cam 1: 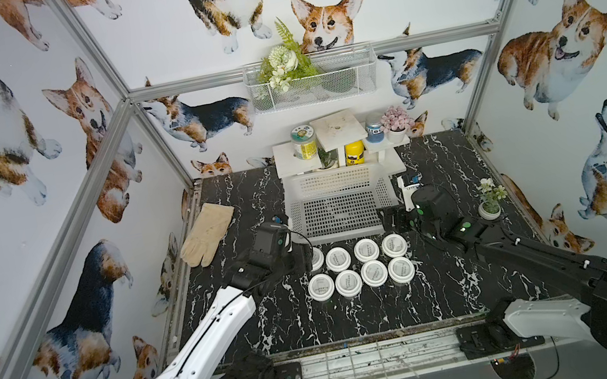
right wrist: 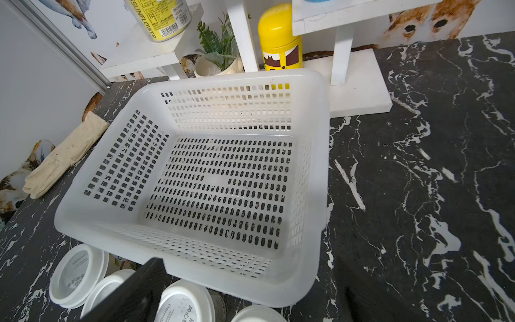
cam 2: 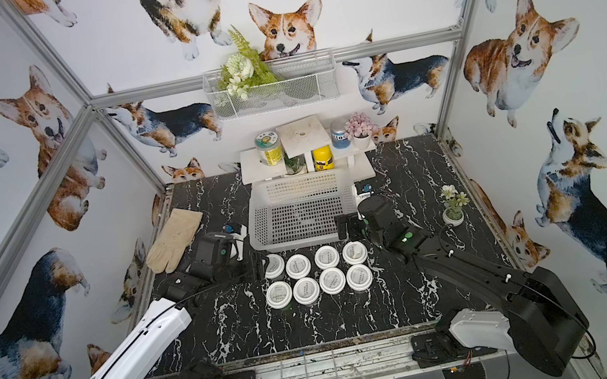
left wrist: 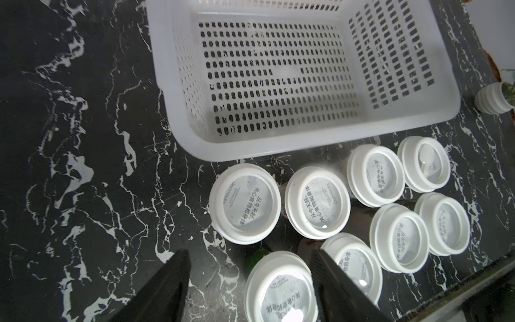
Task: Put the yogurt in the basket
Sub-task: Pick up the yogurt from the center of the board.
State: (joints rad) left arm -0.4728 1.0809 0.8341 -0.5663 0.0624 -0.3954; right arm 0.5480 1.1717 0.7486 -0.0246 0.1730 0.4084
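Observation:
Several yogurt cups with white printed lids stand in two rows on the black marble table, just in front of the white lattice basket, which holds nothing. My left gripper hovers at the rows' left end, hiding part of the back-left cup in both top views. Its jaws are open and stand wider than the cup seen between them. My right gripper hangs wide open at the basket's front right corner, holding nothing.
A beige glove lies at the table's left. A small potted plant stands at the right. Behind the basket a white stand carries a labelled jar and a yellow bottle. A wire basket hangs on the back wall.

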